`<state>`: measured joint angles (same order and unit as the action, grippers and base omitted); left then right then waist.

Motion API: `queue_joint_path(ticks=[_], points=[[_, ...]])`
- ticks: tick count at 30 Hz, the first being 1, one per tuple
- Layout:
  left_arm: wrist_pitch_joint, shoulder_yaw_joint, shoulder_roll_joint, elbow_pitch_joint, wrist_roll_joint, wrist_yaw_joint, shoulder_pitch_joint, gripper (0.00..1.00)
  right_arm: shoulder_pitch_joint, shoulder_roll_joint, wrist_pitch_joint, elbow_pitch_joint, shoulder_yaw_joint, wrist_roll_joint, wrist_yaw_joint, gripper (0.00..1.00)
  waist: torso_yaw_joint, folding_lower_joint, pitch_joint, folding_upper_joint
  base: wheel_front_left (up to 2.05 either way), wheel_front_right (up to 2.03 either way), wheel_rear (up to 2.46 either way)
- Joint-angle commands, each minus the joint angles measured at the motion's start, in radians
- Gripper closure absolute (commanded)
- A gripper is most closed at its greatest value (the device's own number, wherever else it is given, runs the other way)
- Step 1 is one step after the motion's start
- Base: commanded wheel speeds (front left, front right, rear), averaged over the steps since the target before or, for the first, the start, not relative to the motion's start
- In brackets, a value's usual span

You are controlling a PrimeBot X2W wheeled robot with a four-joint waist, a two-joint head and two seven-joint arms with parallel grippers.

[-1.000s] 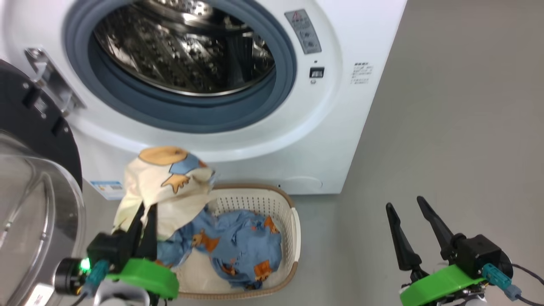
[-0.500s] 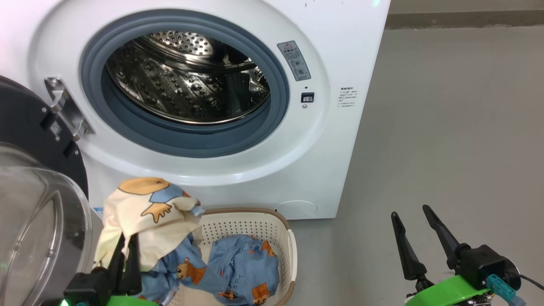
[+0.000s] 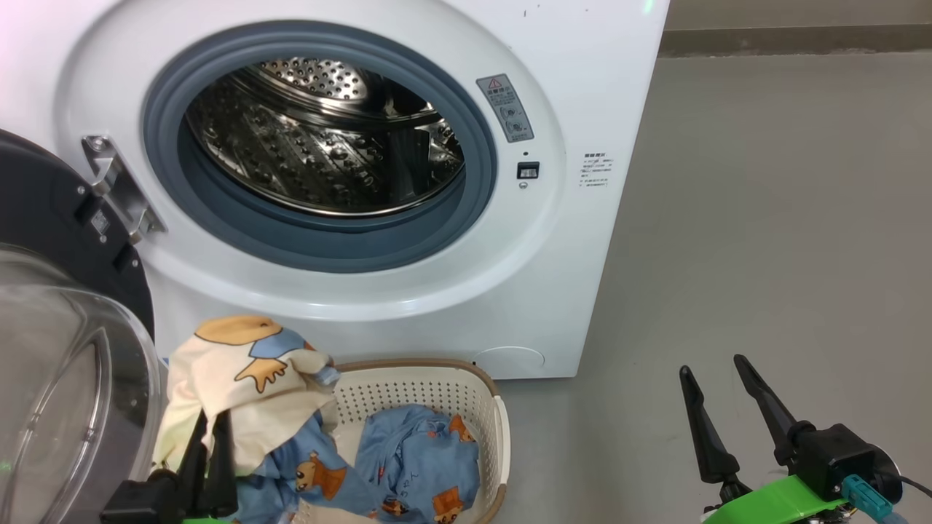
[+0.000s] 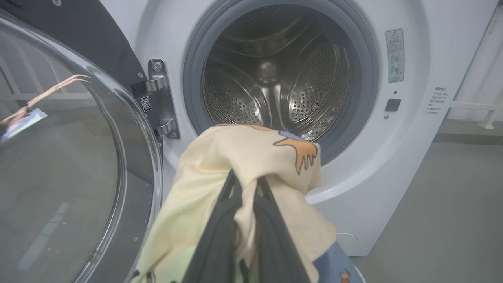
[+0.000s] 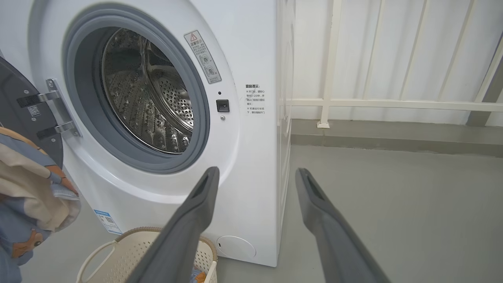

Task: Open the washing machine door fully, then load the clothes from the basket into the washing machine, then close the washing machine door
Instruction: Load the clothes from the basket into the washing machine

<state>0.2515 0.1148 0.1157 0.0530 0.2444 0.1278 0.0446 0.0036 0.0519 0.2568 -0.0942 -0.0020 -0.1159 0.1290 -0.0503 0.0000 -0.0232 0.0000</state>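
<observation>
The white washing machine (image 3: 582, 87) stands with its steel drum (image 3: 320, 138) exposed. Its black glass-bowled door (image 3: 58, 378) hangs swung out at the left. In front sits the cream basket (image 3: 437, 386) holding blue bear-print clothes (image 3: 422, 466). My left gripper (image 3: 209, 426) is shut on a cream bear-print piece (image 3: 240, 378), lifted above the basket's left side and draped over the fingers (image 4: 220, 236); a blue garment (image 3: 313, 466) trails from it. In the left wrist view the cream piece (image 4: 251, 157) hangs just below the drum opening (image 4: 275, 70). My right gripper (image 3: 712, 367) is open over bare floor at the right.
Grey floor (image 3: 786, 218) spreads to the right of the machine. A pale railing (image 5: 393, 104) runs along the wall behind it. The door's metal hinge (image 3: 120, 185) juts out at the left of the opening.
The head camera tilted up, bringing more of the drum into view. The cream piece stays clamped in my left gripper above the basket. The right gripper stays open.
</observation>
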Motion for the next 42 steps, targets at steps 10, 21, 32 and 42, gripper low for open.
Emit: queue_joint_path(ticks=[10,21,32,42], points=[[0.01,-0.035,0.019,-0.029,0.016,0.005,-0.025,1.0,-0.014,0.001,0.005,0.019,0.027,-0.006,0.002,0.0,0.005,0.0,-0.026,0.0,0.0,0.0,0.0],[0.01,-0.038,-0.002,0.014,0.02,-0.023,-0.152,1.0,-0.049,0.002,0.005,0.021,0.033,-0.005,0.002,0.0,0.031,0.0,-0.145,0.0,0.0,0.0,0.0],[0.01,-0.065,-0.002,0.11,-0.024,-0.086,-0.435,1.0,-0.111,0.003,0.005,0.025,0.051,0.0,0.002,0.0,0.075,0.0,-0.302,0.0,0.0,0.0,0.0],[0.01,-0.097,0.017,0.222,-0.047,-0.131,-0.688,1.0,-0.157,0.001,0.005,0.031,0.066,-0.003,0.002,0.0,0.118,0.0,-0.399,0.0,0.0,0.0,0.0]])
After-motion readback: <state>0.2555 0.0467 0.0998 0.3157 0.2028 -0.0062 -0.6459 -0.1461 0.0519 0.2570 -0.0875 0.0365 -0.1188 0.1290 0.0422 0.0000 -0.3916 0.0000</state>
